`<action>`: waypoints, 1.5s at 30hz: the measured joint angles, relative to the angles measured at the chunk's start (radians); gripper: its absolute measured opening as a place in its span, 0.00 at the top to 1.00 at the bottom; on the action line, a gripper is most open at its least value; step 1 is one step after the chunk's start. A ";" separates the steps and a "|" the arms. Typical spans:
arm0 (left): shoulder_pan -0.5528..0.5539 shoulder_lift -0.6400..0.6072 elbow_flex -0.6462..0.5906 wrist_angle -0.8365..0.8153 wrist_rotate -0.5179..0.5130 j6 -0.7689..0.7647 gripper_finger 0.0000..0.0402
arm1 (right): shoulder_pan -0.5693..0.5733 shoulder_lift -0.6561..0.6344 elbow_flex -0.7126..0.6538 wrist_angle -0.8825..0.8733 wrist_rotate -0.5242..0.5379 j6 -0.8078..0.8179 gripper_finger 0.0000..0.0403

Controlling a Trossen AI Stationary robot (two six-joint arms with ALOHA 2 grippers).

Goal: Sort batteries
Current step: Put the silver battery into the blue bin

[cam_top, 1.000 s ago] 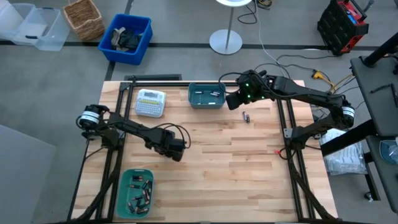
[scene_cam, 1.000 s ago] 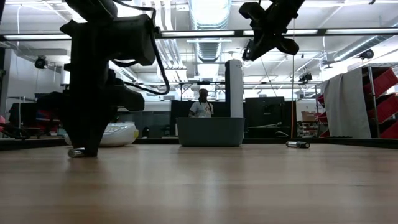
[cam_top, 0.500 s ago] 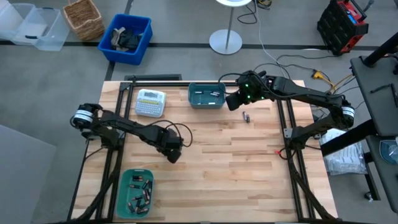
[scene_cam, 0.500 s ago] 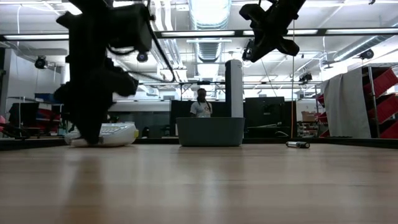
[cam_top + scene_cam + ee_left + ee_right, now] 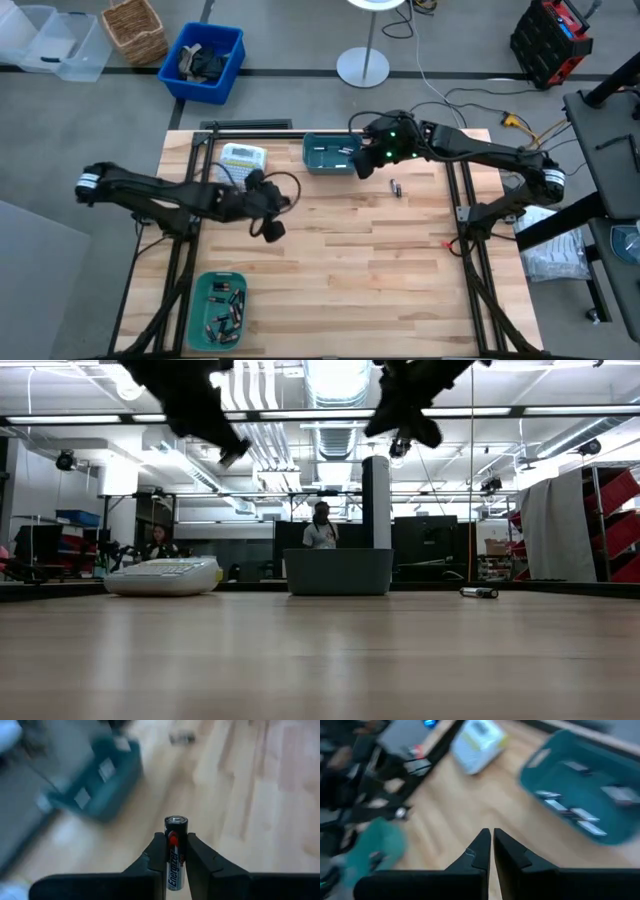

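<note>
Label-maker (image 5: pixel 242 161) left of far bin (image 5: pixel 331 155) (loose battery (image 5: pixel 396 187) right)

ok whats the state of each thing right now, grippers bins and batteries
left gripper: shut on a battery, raised over the table
right gripper: shut, empty, beside the far bin
far teal bin: upright, few batteries inside
near teal bin: upright, many batteries inside
loose batteries: lying on the table
label maker: flat on the table

Robotics lab, exposed ceiling ducts (image 5: pixel 335 385) (industrial), red parts organizer (image 5: pixel 556 35)
</note>
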 joint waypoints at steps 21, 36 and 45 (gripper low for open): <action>0.038 0.140 0.097 0.072 -0.214 0.189 0.94 | 0.098 0.289 0.193 0.145 -0.143 0.133 0.63; 0.068 0.278 0.257 -0.084 -0.266 0.193 0.94 | 0.098 0.376 0.270 0.101 -0.177 0.121 0.59; 0.069 0.276 0.294 -0.069 -0.243 0.193 0.94 | 0.098 0.395 0.270 0.142 -0.148 0.048 0.63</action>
